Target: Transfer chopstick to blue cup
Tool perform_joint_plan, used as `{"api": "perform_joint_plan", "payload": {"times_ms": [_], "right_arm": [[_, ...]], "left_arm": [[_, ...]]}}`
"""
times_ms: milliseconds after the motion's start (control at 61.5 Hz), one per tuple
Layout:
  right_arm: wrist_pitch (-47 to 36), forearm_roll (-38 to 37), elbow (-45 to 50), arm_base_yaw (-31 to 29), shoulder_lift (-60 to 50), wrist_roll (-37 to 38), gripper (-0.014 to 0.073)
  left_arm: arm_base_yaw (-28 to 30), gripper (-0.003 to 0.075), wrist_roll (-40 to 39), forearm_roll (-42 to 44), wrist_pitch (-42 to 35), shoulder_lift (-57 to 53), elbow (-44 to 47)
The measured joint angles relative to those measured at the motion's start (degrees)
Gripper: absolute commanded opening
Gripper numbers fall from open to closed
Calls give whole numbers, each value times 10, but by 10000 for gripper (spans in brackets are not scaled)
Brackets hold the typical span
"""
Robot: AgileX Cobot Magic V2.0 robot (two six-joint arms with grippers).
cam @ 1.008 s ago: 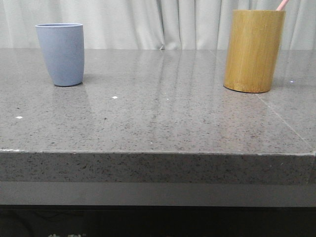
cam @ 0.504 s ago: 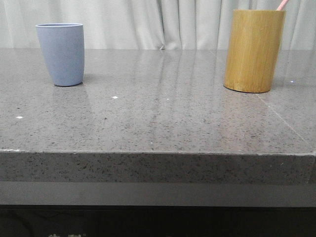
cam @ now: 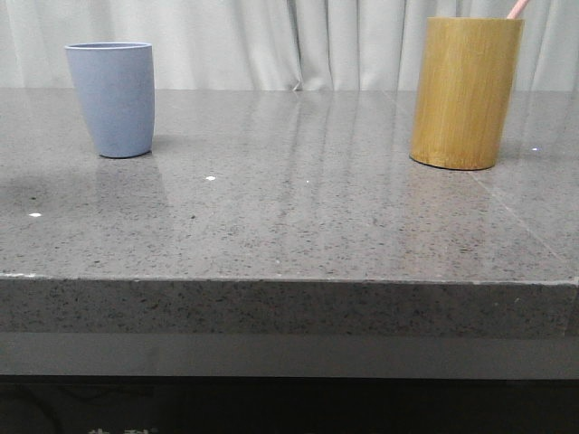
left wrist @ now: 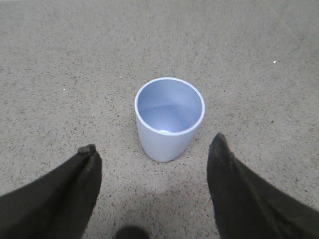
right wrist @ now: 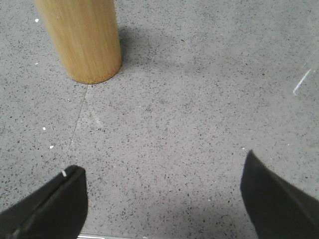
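The left gripper point(left wrist: 154, 159) hangs above the table point(cam: 289, 217), tilted down toward it, its two dark fingers point(left wrist: 75, 184) spread wide and holding nothing. In the left wrist view the blue cup point(left wrist: 168, 119) stands upright just past the fingertips, between their lines but clear of both, its mouth open to the camera and its inside bare. The right gripper point(right wrist: 162, 184) is likewise poised over the table, angled down, its fingers point(right wrist: 50, 204) set far apart with nothing between them and only speckled grey stone under them. Beyond its left finger the holder point(right wrist: 82, 40), a yellow-brown bamboo cylinder, stands upright on the table, well apart from the fingertips. In the front view the cup point(cam: 110, 98) sits at the far left of the table and the holder point(cam: 465, 92) at the far right, well apart from each other. The chopstick point(cam: 517, 8) is in the holder, its pink end sticking out above the rim and leaning to the right.
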Motion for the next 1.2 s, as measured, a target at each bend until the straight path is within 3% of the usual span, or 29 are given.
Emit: {"api": "perform_joint_plan", "payload": {"times_ms": [341,715,1203], "right_arm": [[0,0,0,0,0,0,632],[0,0,0,0,0,0,632],[0,0,0,0,0,0,632]], "left_arm": [[0,459,1,21,130,208,-206],[0,451,-20,58,207,350,-325],[0,170,-25,52,209,390,-341]]}}
